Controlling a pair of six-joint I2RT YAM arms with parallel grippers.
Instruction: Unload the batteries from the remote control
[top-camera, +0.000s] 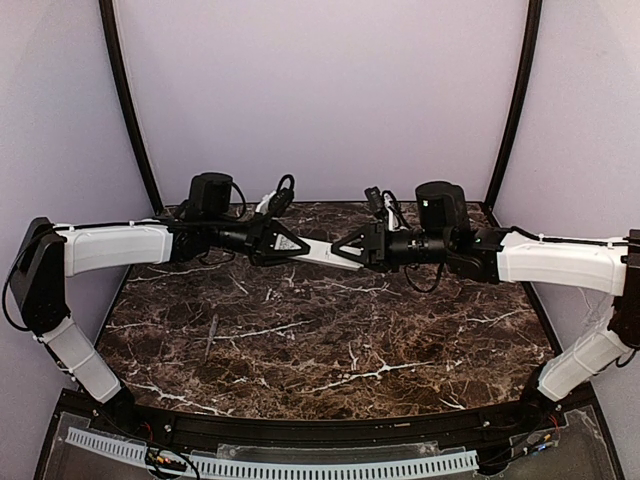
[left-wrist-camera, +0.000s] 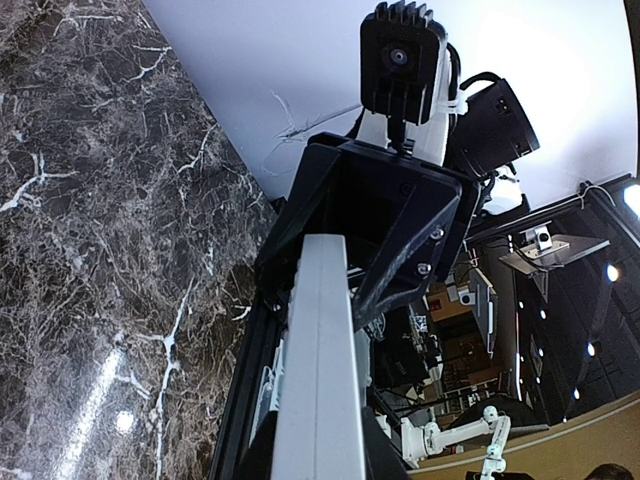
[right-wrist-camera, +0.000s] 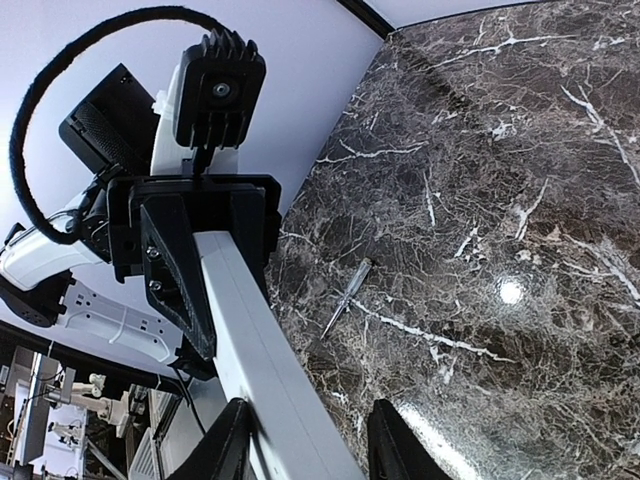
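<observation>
The white remote control (top-camera: 320, 251) is held in the air over the back middle of the table, between both arms. My left gripper (top-camera: 298, 246) is shut on its left end and my right gripper (top-camera: 342, 252) is shut on its right end. In the left wrist view the remote (left-wrist-camera: 318, 360) runs edge-on from my left gripper (left-wrist-camera: 320, 445) up into the right gripper (left-wrist-camera: 372, 225). In the right wrist view the remote (right-wrist-camera: 255, 345) runs from my right gripper (right-wrist-camera: 300, 445) up into the left gripper (right-wrist-camera: 195, 245). The batteries are hidden; no recess shows.
A thin grey stick (top-camera: 211, 336) lies on the dark marble table (top-camera: 400, 340) at the left, also showing in the right wrist view (right-wrist-camera: 347, 298). Pale walls and black corner posts close in the back and sides.
</observation>
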